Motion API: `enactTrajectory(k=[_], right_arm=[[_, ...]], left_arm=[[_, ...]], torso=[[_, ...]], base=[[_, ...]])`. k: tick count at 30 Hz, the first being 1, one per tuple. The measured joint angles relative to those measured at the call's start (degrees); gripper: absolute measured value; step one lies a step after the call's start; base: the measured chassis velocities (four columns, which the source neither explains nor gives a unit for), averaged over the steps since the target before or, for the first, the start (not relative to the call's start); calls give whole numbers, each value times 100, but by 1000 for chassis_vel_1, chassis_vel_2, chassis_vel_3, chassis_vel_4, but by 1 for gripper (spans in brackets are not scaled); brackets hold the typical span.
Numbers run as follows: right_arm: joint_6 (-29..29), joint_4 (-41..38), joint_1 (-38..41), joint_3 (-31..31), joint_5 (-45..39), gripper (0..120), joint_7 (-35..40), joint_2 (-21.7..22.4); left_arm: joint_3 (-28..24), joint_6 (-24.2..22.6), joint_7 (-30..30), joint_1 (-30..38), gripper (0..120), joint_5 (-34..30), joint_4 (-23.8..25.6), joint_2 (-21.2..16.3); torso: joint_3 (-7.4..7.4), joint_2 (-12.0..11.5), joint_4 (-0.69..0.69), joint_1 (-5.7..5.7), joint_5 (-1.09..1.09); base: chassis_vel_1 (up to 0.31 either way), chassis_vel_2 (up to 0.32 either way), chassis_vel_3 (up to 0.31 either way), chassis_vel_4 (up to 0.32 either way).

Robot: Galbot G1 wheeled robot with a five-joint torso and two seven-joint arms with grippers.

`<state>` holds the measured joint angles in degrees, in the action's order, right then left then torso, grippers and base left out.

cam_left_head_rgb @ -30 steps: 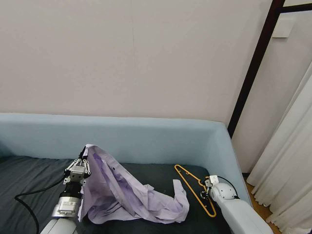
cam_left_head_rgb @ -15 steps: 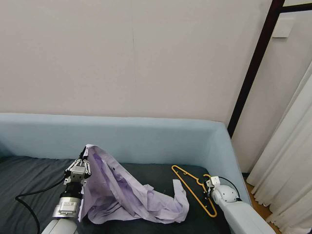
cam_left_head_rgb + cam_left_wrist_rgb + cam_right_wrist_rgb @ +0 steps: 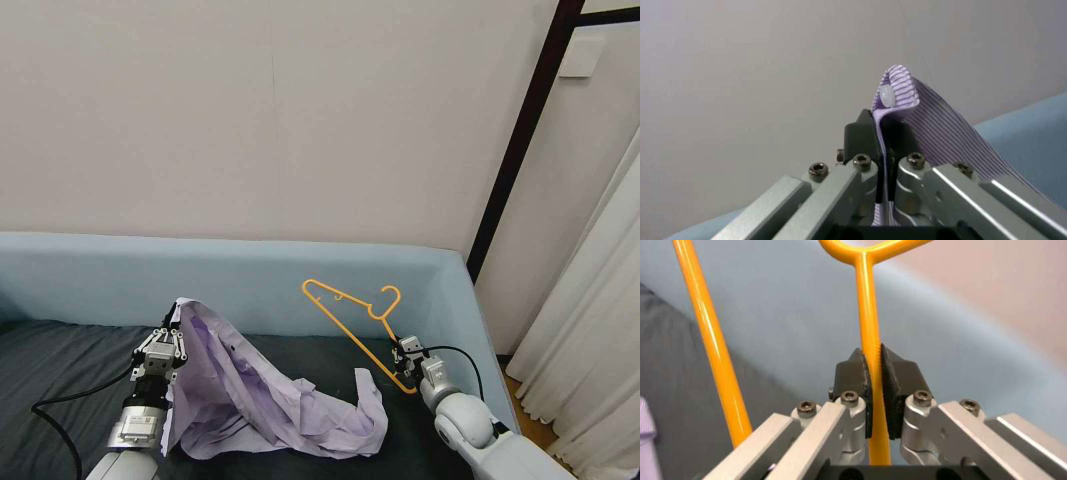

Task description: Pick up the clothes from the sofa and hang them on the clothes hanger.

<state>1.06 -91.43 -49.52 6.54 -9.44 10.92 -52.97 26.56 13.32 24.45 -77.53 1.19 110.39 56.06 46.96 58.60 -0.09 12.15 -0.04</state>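
Note:
A lilac striped shirt lies heaped on the dark sofa seat, one edge pulled up into a peak. My left gripper is shut on that raised edge; the left wrist view shows the striped cloth pinched between the pads, with a button just above them. An orange hanger is lifted off the seat and tilted against the sofa's back. My right gripper is shut on its lower end, and the right wrist view shows the hanger's bar clamped between the pads.
The pale blue sofa backrest runs behind both arms and its armrest closes the right side. A plain wall rises above. A dark door frame and white curtains stand at the right. A black cable trails by my left arm.
My right gripper has raised the orange hanger from lying flat on the seat to standing up in front of the backrest. The left gripper and shirt have stayed put.

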Motion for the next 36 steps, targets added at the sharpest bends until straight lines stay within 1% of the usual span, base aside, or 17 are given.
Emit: enactTrajectory(k=[2,3,5,8,9,11,14,17,18,20,23,25,26,28,31,36], right_arm=[[390,-125,-121,-52,671,4,65,20],[390,-125,-121,-52,671,4,65,20],[656,-309,-265,-69,1223,4,243,37],[788,-548,-494,-34,1783,4,535,53],[788,-548,-494,-34,1783,4,535,53],[807,-711,-711,9,2275,4,877,37],[712,-916,-953,117,2705,4,1265,-2],[633,-1061,-1106,207,2940,4,1451,-13],[618,-1206,-1258,314,3296,4,1592,-13],[635,-1248,-1300,368,3444,4,1629,-11],[641,-1303,-1364,527,3917,4,1753,-52],[384,-1246,-1361,638,4334,4,1956,-118],[384,-1246,-1361,638,4334,4,1956,-118],[157,-1116,-1308,781,4606,4,2136,-197],[-112,-951,-1145,1080,4708,4,2318,-343],[-328,-687,-865,1333,4800,4,2465,-546]], left_arm=[[0,-4,1,18,0,-23,8,-4],[0,-4,1,18,0,-23,8,-4],[0,-18,2,33,0,-51,24,-3],[0,-31,2,43,0,-105,65,-5],[0,-31,2,43,0,-105,65,-5],[10,-48,1,39,0,-150,120,-11],[21,-60,-1,29,0,-178,169,-12],[29,-70,-1,28,0,-194,184,-20],[33,-87,-2,38,0,-217,187,-31],[33,-95,-2,46,0,-231,187,-36],[14,-109,-2,77,0,-256,184,-37],[-7,-120,-3,97,0,-270,182,-30],[-7,-120,-3,97,0,-270,182,-30],[-31,-129,-5,115,0,-272,170,-26],[-73,-154,-10,161,0,-272,133,-15],[-107,-160,-16,192,0,-270,102,9]], torso=[[0,0,1,0,0],[0,0,1,0,0],[0,0,2,0,0],[0,0,2,0,-1],[0,0,2,0,-1],[0,0,2,0,-1],[0,0,2,0,-1],[0,0,2,0,-1],[0,0,1,0,-1],[0,0,2,0,-2],[0,0,2,0,-2],[0,0,2,0,-2],[0,0,2,0,-2],[0,0,1,0,-1],[0,0,2,0,-1],[1,0,2,0,-1]], base=[[0,0,0,0],[0,0,0,0],[0,0,0,0],[0,0,0,0],[0,0,0,0],[0,0,0,0],[0,0,0,0],[0,0,0,0],[0,0,0,0],[0,0,0,0],[0,0,0,0],[0,0,0,0],[0,0,0,0],[0,0,0,0],[0,0,0,0],[0,0,0,0]])
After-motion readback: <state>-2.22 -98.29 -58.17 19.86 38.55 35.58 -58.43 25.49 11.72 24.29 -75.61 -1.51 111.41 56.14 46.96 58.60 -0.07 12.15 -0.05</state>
